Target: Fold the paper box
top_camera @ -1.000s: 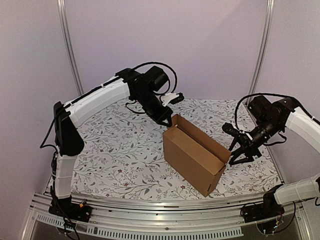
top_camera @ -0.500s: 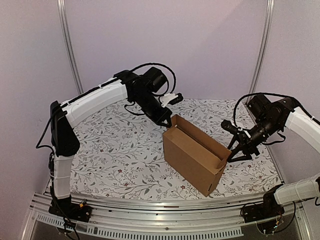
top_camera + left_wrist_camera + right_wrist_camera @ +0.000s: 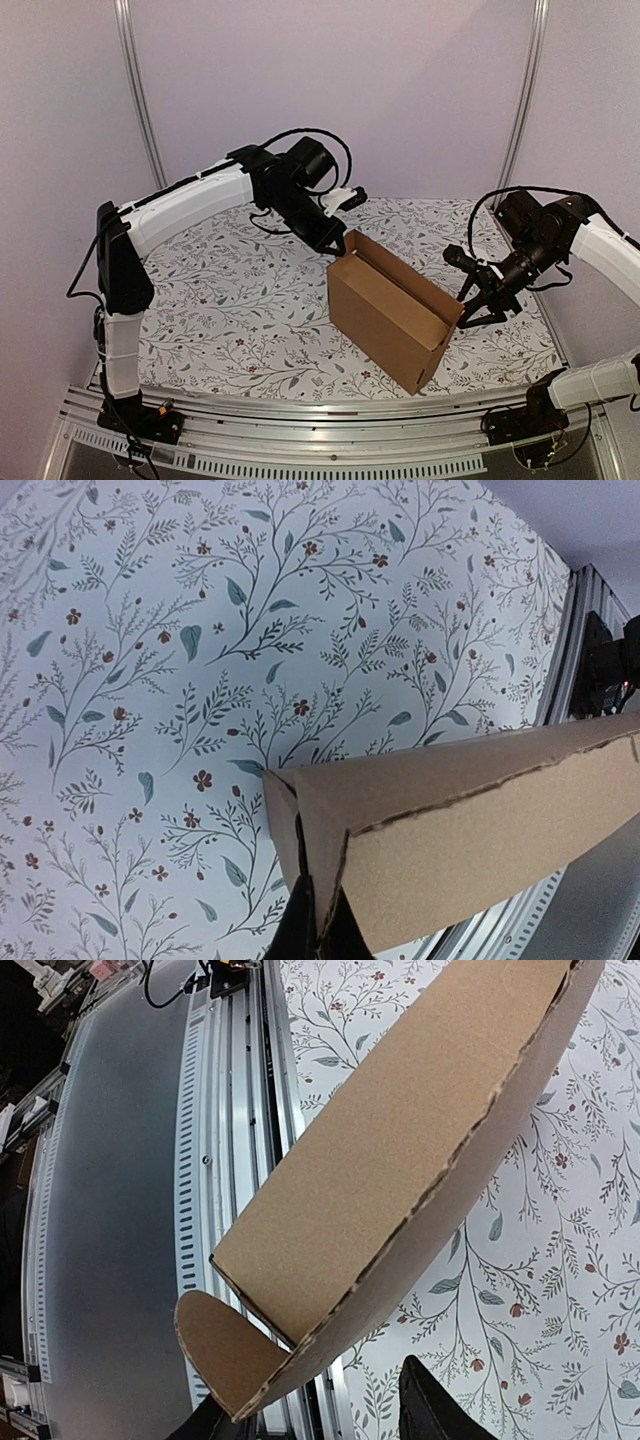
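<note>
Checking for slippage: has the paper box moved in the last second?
No. The paper box keeps its near corner just as close to the front rail.

The top view is looking down from high behind; both wrist views are peering closely down at opposite ends of the shared paper box (image 3: pixel 385 315).

In the left wrist view, paper box (image 3: pixel 480 830) cut off at right, left gripper (image 3: pixel 318 925) mostly below the frame.
</note>
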